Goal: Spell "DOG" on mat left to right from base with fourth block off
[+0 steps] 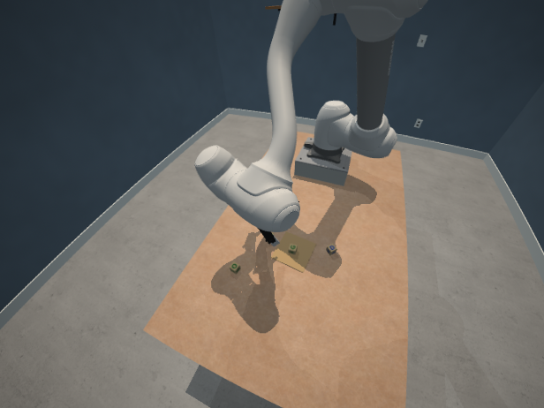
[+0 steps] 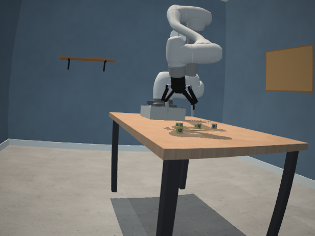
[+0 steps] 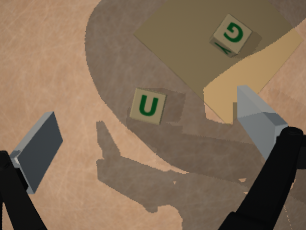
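While my fingers hang wide and empty, the U block [image 3: 148,106] lies just ahead, between them.
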Controlling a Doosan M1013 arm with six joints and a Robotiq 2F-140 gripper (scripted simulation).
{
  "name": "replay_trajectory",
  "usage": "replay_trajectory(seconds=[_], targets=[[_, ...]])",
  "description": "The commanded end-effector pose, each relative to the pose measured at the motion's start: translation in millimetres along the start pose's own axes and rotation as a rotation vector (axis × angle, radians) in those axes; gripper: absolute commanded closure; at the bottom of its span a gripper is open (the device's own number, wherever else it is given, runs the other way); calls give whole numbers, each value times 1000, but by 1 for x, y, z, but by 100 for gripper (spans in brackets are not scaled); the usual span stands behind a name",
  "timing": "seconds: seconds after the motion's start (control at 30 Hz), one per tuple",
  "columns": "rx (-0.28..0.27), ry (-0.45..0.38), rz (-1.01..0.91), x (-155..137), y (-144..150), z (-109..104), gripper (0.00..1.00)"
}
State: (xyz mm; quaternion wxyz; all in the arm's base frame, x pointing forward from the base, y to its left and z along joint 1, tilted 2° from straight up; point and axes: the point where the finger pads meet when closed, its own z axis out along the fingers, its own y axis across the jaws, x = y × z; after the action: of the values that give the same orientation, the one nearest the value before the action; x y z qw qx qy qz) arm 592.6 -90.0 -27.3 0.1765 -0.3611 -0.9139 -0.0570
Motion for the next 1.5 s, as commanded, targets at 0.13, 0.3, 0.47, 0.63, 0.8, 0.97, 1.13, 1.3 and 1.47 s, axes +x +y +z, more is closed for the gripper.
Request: replay_trajectory(seconds=[0.13,0.3,0.47,0.63,0.8,0.97,1.13,1.3,1.47], targets=[[0,0,0,0,0,0,0],[0,0,0,0,0,0,0],[0,0,0,0,0,0,0],[0,0,0,0,0,0,0],[0,0,0,0,0,0,0],[0,0,0,0,0,0,0],[0,0,0,0,0,0,0],[-1,0,0,-29,13,-12,0],[-1,0,-1,-88,39,-34,0]])
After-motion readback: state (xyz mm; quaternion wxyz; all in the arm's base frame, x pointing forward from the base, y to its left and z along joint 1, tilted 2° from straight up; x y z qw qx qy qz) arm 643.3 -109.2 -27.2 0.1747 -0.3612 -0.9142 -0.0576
